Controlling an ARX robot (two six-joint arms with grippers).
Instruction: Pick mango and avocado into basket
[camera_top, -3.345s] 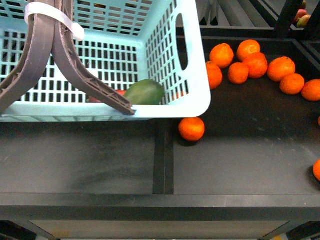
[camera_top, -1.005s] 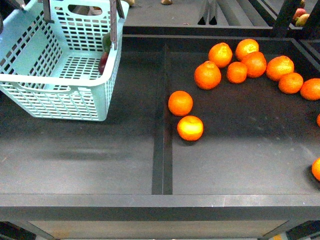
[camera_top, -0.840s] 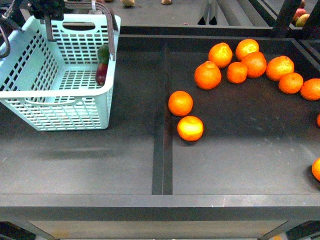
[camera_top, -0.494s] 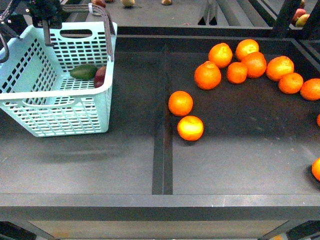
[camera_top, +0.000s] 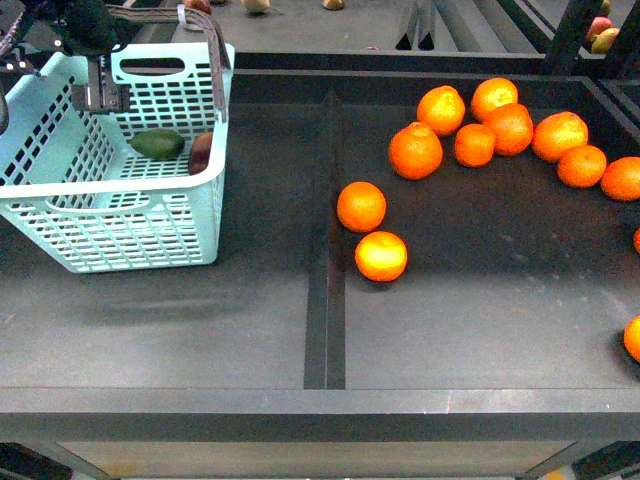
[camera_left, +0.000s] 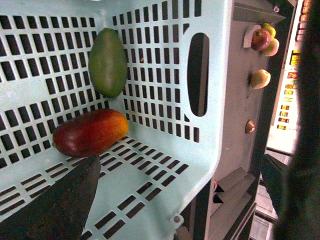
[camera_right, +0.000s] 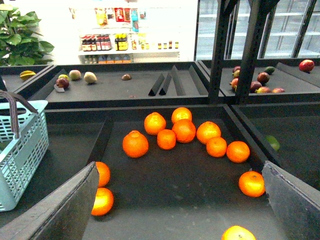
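While the teal basket (camera_top: 120, 215) sits at the far left of the dark shelf (camera_top: 200, 320), the avocado (camera_top: 157, 143) and the mango (camera_top: 200, 152) both lie on its slotted floor, just beside each other near the far wall. From the left wrist view the avocado (camera_left: 107, 62) lies against the basket's end wall and the red-to-orange mango (camera_left: 91, 132) rests next to it, with the basket (camera_left: 210, 100) wall and its hand slot to one side. The left gripper (camera_top: 97, 90) hangs over the basket's far-left part, near the raised brown handles (camera_top: 215, 60); its jaws stand apart, holding nothing. The right gripper (camera_right: 180, 210) is held back in front of the shelf, facing the right compartment, its two dark fingers (camera_right: 60, 210) spread wide and empty. A loose group of oranges (camera_top: 500, 125) lies in that right compartment, and two more oranges (camera_top: 362, 206) sit close to the divider (camera_top: 327, 240) in the middle of the shelf.
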